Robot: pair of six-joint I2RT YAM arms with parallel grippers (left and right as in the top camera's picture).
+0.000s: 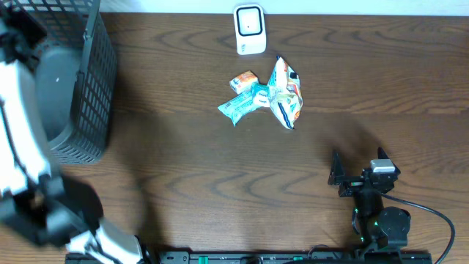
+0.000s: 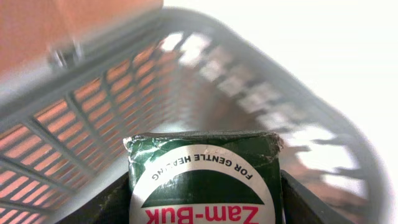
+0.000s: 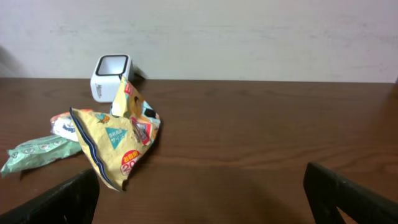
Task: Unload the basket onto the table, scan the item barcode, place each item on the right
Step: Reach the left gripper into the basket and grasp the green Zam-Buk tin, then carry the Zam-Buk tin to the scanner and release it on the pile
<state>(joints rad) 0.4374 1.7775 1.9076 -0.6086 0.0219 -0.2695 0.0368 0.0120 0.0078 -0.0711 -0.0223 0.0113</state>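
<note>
A dark green Zam-Buk box [image 2: 205,155] with a white round label shows at the bottom middle of the left wrist view. My left gripper [image 2: 204,202] is shut on it, a finger pressing each side, above the grey mesh basket [image 2: 74,118]. From overhead the left arm reaches over that basket [image 1: 91,88], and neither the box nor the fingers show there. The white barcode scanner [image 1: 249,29] [image 3: 111,76] stands at the table's far edge. My right gripper [image 1: 357,163] [image 3: 202,193] rests open near the front right, holding nothing.
A yellow snack bag [image 1: 284,94] [image 3: 115,140], a green packet [image 1: 238,108] [image 3: 34,152] and a small orange and white packet [image 1: 243,81] [image 3: 62,121] lie together just in front of the scanner. The basket takes up the table's far left corner.
</note>
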